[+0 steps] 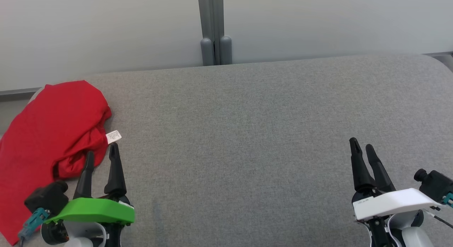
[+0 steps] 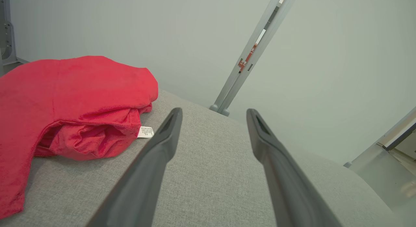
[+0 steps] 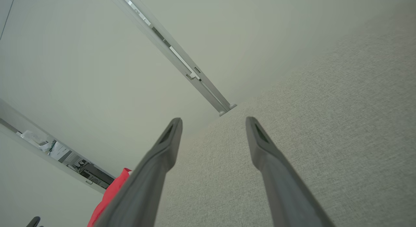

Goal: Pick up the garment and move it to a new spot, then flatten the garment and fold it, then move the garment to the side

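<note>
1. Grey woven upholstery fills the lower two thirds of the head view. Pale wall panels stand behind it, and a grey post joins them at top centre.
2. The red garment lies crumpled at the left edge of the frame, bunched in loose folds. A small white label sticks out of its right side onto the upholstery.
3. The left gripper, under a green cover, sits at the lower left. Its fingers are spread with nothing between them. One fingertip overlaps the garment's lower edge, though contact cannot be told from this angle. The other tip is just below the label.
4. In the left wrist view the same gripper shows a wide gap over bare upholstery, with the garment in the left half and the label just beside the left-hand finger.
5. The right gripper, under a white cover, is at the lower right, well apart from the garment.
6. Its wrist view shows the gripper parted and empty, with a sliver of the garment at the lower left.
</note>
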Motion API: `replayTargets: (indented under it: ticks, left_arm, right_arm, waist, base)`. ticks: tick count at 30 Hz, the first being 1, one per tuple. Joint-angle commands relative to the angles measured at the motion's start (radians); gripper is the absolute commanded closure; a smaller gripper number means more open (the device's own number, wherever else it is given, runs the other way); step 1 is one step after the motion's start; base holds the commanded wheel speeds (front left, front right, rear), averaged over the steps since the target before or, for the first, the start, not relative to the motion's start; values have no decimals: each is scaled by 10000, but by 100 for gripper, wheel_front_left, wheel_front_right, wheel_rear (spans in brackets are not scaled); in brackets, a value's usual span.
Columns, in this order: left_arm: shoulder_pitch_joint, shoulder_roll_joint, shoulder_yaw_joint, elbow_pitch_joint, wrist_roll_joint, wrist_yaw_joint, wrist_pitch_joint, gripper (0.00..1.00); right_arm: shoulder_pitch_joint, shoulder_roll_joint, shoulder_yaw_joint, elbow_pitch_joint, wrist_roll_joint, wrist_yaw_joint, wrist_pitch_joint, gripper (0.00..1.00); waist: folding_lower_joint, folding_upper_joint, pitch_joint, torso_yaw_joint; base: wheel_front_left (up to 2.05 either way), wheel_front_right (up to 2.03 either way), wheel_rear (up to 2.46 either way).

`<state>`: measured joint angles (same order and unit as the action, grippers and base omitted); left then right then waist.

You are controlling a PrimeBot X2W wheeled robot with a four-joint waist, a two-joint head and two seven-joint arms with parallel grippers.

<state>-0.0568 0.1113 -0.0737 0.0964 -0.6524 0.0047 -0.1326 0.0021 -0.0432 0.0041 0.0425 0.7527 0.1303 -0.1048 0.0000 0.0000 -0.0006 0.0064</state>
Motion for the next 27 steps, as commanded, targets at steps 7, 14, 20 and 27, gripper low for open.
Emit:
replayTargets:
  ticks: [7,14,20,27]
  left_arm:
    - [132,266,-183,-245,1014,202,-237,0]
    - [200,373,-328,-428,1645,349,-332,0]
    - [254,452,-458,-575,2172,481,-339,0]
    - [312,537,-590,-698,2727,621,-395,0]
  right_arm:
    - [91,-61,46,-359,-1115,4,-19,0]
    - [165,-67,90,-569,-1889,5,39,0]
    - [235,-71,95,-732,-2490,4,86,0]
    - [307,-75,44,-902,-3129,4,125,0]
  waist:
    - [0,0,-5,34]
    - [0,0,-8,43]
    - [0,0,-1,50]
    - [0,0,5,70]
  base:
    - [0,0,0]
    - [0,0,0]
    - [0,0,0]
    - [0,0,0]
